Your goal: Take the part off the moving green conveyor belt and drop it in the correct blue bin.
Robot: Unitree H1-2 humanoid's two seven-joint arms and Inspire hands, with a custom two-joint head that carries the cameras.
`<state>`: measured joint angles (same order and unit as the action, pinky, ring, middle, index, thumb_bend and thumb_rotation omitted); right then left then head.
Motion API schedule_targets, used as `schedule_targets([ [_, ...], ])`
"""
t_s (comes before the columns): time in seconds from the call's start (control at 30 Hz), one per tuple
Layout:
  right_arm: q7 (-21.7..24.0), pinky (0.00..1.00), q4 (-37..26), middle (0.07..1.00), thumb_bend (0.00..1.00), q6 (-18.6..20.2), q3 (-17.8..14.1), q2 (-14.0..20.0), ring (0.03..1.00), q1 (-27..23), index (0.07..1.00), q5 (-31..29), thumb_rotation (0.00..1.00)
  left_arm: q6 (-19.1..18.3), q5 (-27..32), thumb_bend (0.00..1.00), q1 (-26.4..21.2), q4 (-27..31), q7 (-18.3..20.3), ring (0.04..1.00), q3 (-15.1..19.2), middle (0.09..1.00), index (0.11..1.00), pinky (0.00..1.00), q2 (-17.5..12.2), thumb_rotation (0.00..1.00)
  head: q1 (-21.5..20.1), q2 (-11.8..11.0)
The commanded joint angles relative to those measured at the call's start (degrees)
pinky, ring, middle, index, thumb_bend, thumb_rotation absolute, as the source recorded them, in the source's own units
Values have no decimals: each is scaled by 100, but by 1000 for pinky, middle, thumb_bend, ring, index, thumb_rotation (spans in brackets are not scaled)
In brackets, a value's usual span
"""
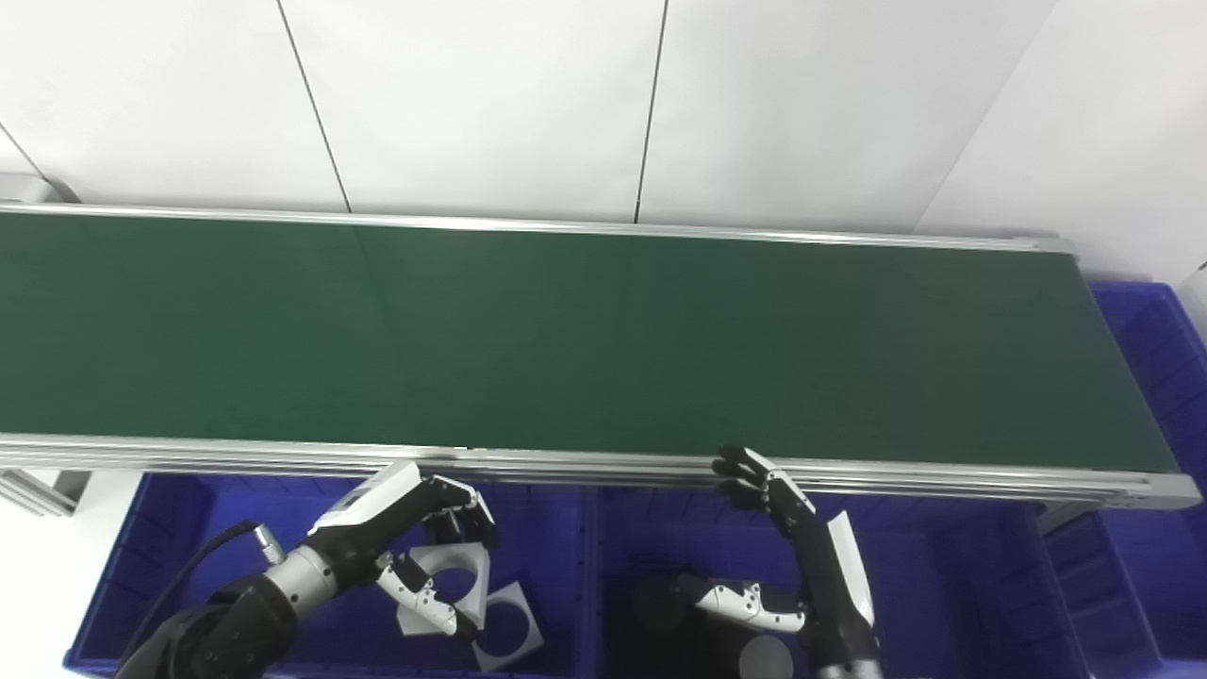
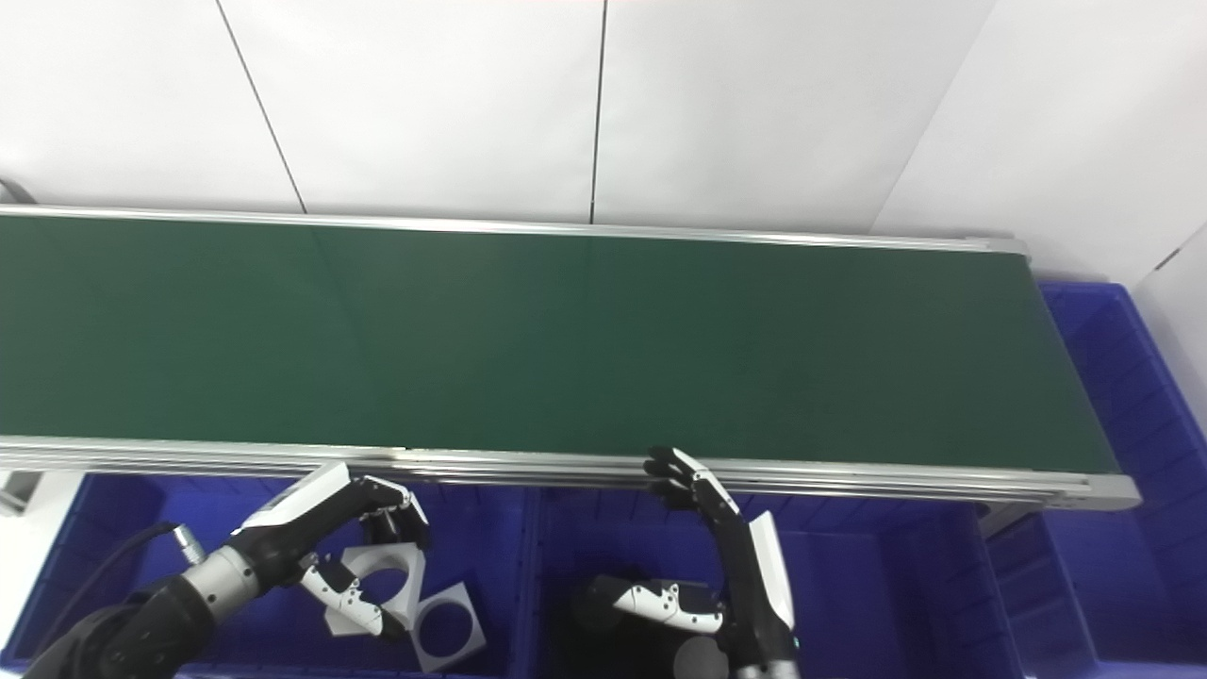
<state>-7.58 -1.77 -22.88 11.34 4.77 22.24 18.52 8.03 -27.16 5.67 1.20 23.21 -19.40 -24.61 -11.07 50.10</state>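
Two hands over the blue bins, both below the near rail of the belt.

Left hand [image 1: 415, 538]: above the left bin [image 1: 141, 566], fingers curled over the top edge of a white square plate with a round hole [image 1: 462, 575], thumb across its front. Whether it grips the plate or merely rests against it cannot be told; the palm hides part of the plate. A second white plate with a hole [image 1: 509, 637] lies on the bin floor just beside and below the first, its lower corner near the picture's bottom edge.

Right hand [image 1: 783, 538]: above the middle bin [image 1: 943, 585], fingers close together and bent, holding nothing, fingertips [image 1: 740, 469] at the rail [image 1: 603, 464]; thumb stretched out to the left.

Dark round pieces [image 1: 764, 655]: on the middle bin's floor under the right hand, dim, partly covered by the arm and cut off at the bottom edge; number unclear.

Green belt [image 1: 566, 330]: long, runs left to right, left end out of frame.

Third blue bin [image 1: 1155, 377]: at the belt's right end, cut off by the picture's edge, inside mostly unseen.
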Motion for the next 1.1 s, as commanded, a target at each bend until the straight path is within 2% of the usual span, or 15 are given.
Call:
schedule_targets([
  [0.0, 38, 688, -225, 773, 913, -9, -26, -50, 722, -3, 814, 23, 388, -150, -158, 670, -141, 273, 288, 691, -99, 697, 711, 625, -282, 182, 3, 1],
  [0.03, 51, 688, -242, 774, 912, 5, -25, -59, 723, 5, 814, 12, 387, -246, -224, 706, -134, 364, 381, 720, -141, 737, 751, 648, -332, 222, -39, 8],
  [0.07, 62, 686, -253, 776, 910, 11, -26, -66, 723, 11, 815, 1, 379, -301, -264, 776, -122, 424, 423, 773, -155, 801, 808, 680, -354, 348, -39, 8],
  [0.17, 77, 686, -256, 778, 909, -5, -26, -88, 724, 16, 816, -19, 379, -364, -336, 865, -45, 575, 433, 821, -154, 864, 870, 706, -387, 508, -56, 8],
  [0.23, 58, 683, -242, 774, 914, -28, -30, -102, 719, 12, 813, 14, 384, -416, -262, 922, 40, 675, 406, 836, -102, 892, 895, 708, -359, 571, -75, 0],
  [0.3, 46, 678, -229, 771, 914, -28, -30, -112, 716, 10, 812, 53, 387, -362, 13, 947, 151, 727, 336, 845, 1, 904, 905, 713, -283, 582, -109, -14],
  [0.47, 81, 691, -225, 776, 912, -14, -19, -123, 720, 21, 815, 33, 381, -40, 1143, 993, 431, 726, 168, 859, 338, 904, 900, 753, 29, 487, -178, -37],
  [0.5, 83, 692, -213, 776, 914, -25, -16, -120, 719, 19, 814, 33, 383, 164, 1454, 980, 490, 673, 113, 853, 416, 896, 893, 757, 144, 443, -178, -37],
  [0.63, 99, 684, -153, 774, 919, -75, 5, -114, 718, 13, 813, 0, 385, 731, 2221, 963, 596, 457, -9, 853, 571, 891, 888, 780, 487, 399, -254, -97],
  [0.9, 116, 678, -176, 783, 929, -5, 15, -130, 721, 63, 815, 88, 399, 1628, 3052, 929, 641, -411, -156, 869, 793, 900, 901, 831, 1084, 296, -354, -157],
  [1.07, 96, 686, -174, 781, 930, -12, 5, -138, 717, 93, 812, 143, 392, 1659, 3295, 928, 722, -669, -218, 883, 974, 905, 901, 870, 1285, 272, -356, -187],
])
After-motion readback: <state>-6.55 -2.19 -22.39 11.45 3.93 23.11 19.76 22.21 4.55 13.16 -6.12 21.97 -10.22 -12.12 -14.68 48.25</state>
